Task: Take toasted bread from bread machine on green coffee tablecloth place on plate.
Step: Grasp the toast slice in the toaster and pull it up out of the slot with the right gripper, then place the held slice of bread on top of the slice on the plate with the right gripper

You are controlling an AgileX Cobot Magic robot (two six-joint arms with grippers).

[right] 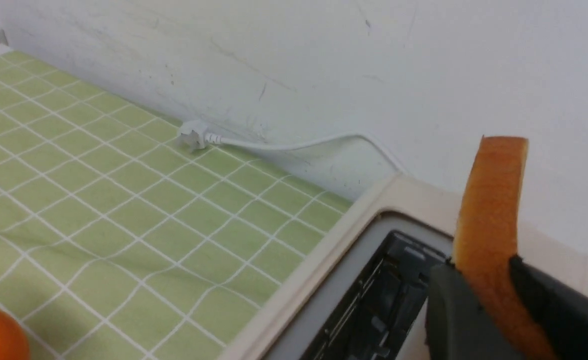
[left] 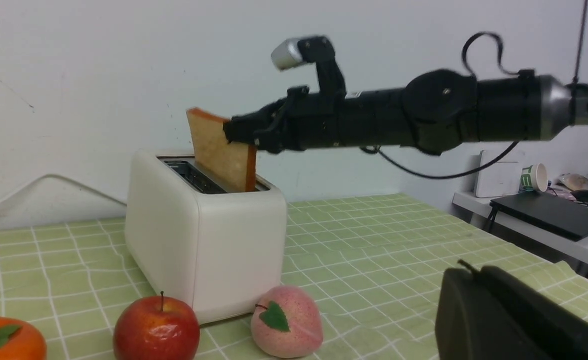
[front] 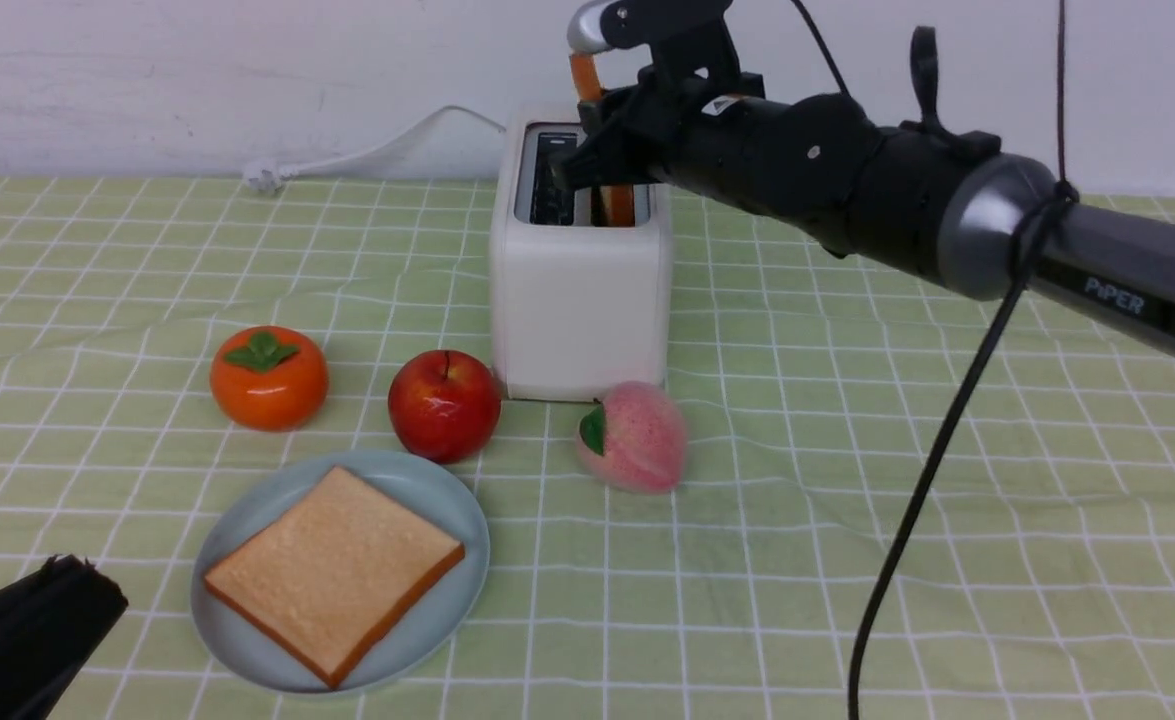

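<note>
Right gripper (left: pixel 236 132): pinching the upright toast slice (left: pixel 218 155), which stands partly out of the bread machine (front: pixel 580 310).
Left gripper (front: pixel 72 580): pressed together, well in front of the bread machine.
Plate (front: pixel 447 500): before the bread machine, carrying the second slice (front: pixel 337 570).

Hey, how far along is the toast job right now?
Done: one slice lies flat on the plate. In hand: the right gripper is clamped on the second slice, which stands partly out of the toaster. Left: lift it clear and lay it on the plate.
</note>
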